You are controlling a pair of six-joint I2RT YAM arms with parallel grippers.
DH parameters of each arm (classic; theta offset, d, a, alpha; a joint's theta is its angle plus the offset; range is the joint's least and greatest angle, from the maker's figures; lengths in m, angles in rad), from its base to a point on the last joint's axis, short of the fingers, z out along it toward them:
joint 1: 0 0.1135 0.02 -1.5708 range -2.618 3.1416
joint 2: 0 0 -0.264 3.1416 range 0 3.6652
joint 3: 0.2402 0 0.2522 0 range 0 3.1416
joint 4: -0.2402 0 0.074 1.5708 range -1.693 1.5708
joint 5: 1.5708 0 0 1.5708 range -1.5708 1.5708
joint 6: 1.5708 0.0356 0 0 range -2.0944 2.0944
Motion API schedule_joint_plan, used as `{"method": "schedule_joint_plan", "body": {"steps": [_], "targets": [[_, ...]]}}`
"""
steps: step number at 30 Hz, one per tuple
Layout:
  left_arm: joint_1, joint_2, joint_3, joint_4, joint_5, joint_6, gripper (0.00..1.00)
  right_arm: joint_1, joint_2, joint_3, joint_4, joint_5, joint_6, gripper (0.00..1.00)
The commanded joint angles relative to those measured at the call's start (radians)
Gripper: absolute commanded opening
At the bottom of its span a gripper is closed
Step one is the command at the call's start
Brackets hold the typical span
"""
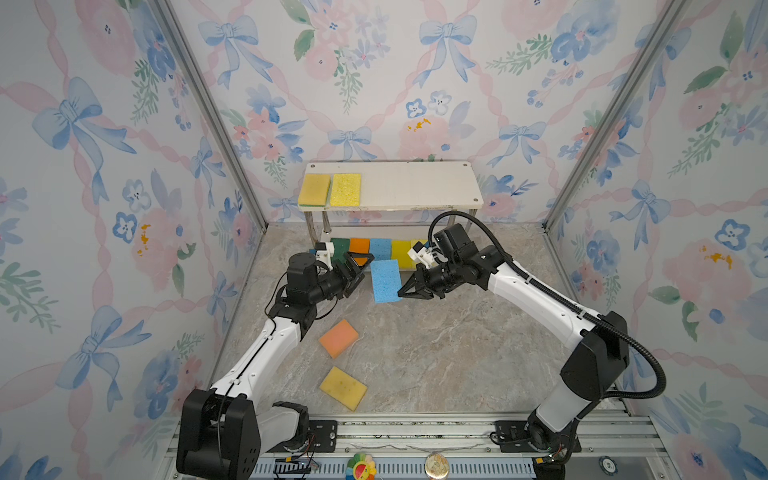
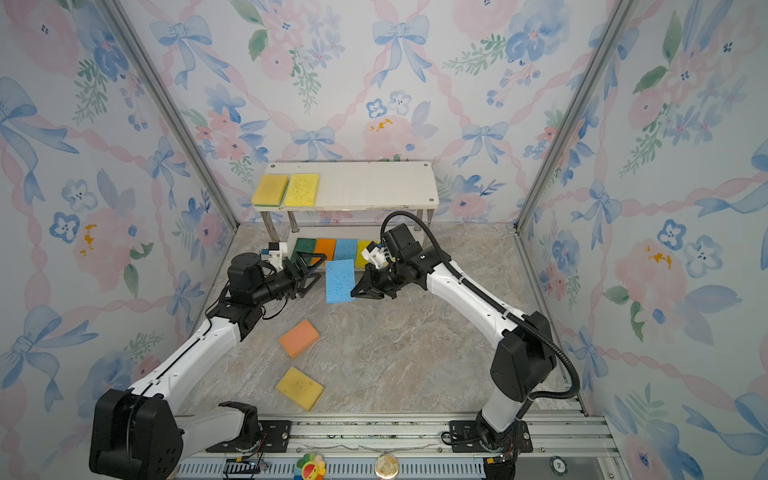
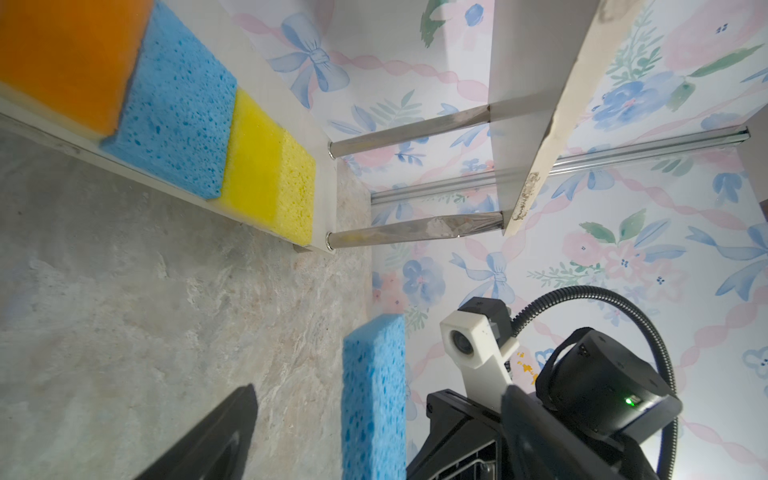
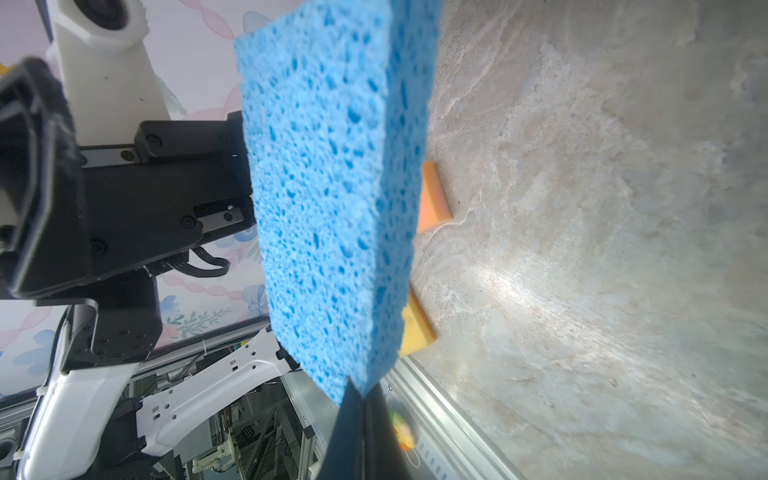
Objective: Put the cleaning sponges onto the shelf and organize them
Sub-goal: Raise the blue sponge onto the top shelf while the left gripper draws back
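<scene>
The right gripper (image 1: 401,292) is pinched shut on the near right corner of a blue sponge (image 1: 385,280), holding it just in front of the shelf (image 1: 415,185)'s lower tier. The left gripper (image 1: 360,278), fingers (image 3: 216,436) spread wide, sits at the sponge's left edge and grips nothing.

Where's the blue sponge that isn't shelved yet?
In both top views the blue sponge is held mid-scene, before the shelf, pinched by the right end effector.

sponges (image 1: 385,281) — 5 yellow | 2 blue | 2 orange | 1 green | shelf (image 1: 415,185) — 1
</scene>
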Motion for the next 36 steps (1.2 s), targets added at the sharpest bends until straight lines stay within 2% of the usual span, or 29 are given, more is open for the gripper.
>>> {"method": "schedule_joint_plan", "body": {"steps": [1, 4, 9, 12, 16, 20, 26, 36], "targets": [[0.038, -0.072, 0.021, -0.102, -0.035, 0.079, 0.98, -0.031, -0.035, 0.118, -0.093, 0.053, -0.038, 0.01], [0.062, -0.112, -0.025, -0.141, -0.057, 0.094, 0.98, -0.044, -0.033, 0.228, -0.138, 0.1, -0.069, 0.01], [0.067, -0.163, -0.091, -0.166, -0.056, 0.094, 0.98, -0.072, 0.017, 0.397, -0.158, 0.138, -0.052, 0.01], [0.068, -0.181, -0.096, -0.219, -0.063, 0.128, 0.98, -0.087, 0.099, 0.54, -0.204, 0.146, -0.068, 0.01], [0.069, -0.211, -0.11, -0.258, -0.064, 0.149, 0.98, -0.092, 0.26, 0.811, -0.306, 0.154, -0.105, 0.01], [0.07, -0.249, -0.155, -0.282, -0.068, 0.153, 0.98, -0.105, 0.409, 1.046, -0.326, 0.129, -0.072, 0.01], [0.072, -0.29, -0.2, -0.287, -0.056, 0.142, 0.98, -0.115, 0.444, 1.033, -0.154, 0.113, -0.003, 0.01], [0.079, -0.297, -0.194, -0.319, -0.042, 0.153, 0.98, -0.125, 0.511, 1.055, -0.051, 0.095, 0.071, 0.02]]}}
